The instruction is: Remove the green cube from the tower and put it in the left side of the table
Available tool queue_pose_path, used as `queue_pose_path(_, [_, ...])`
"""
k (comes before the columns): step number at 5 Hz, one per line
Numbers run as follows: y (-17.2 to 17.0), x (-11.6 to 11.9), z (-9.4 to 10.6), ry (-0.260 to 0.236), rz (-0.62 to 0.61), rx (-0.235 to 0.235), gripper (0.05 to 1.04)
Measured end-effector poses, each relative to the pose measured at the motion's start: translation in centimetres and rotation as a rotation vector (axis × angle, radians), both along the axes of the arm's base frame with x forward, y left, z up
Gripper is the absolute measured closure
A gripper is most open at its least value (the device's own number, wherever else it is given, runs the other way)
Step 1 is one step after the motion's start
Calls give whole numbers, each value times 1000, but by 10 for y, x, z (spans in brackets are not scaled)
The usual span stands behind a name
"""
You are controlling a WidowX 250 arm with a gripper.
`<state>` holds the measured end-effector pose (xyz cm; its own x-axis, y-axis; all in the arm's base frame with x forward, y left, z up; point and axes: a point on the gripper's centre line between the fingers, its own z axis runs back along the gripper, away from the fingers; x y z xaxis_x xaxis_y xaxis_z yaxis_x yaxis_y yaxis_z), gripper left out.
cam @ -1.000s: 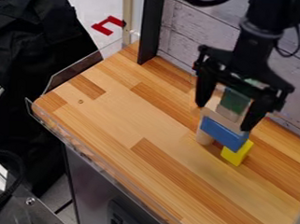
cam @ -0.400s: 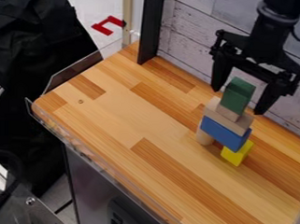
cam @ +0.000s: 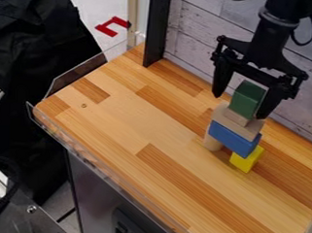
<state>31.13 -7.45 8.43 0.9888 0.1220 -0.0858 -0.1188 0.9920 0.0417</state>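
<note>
The black 2-fingered claw (cam: 239, 105), spread wide, has dipped towards the green wooden cube (cam: 247, 99), still topping the multicoloured block tower (cam: 234, 139); centring before closing should protect the stack.

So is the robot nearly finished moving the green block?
Nothing looks done: the green block tops the tower, above the blue block. The gripper hangs there open, holding nothing. Left to do: grip the block, lift it, and set it on the left side of the table.
</note>
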Motion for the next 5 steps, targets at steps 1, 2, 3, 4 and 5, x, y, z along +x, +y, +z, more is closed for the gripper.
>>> queue_pose_path(1, [2,2,-1,-3,22,-9,111])
queue_pose_path(2, [0,4,-1,-17,38,-34,382])
queue_pose_path(3, [-1,4,-2,-13,33,-39,500])
queue_pose_path(4, [-1,2,-2,3,23,-39,500])
queue_pose_path(5, [-1,2,-2,3,26,-39,500])
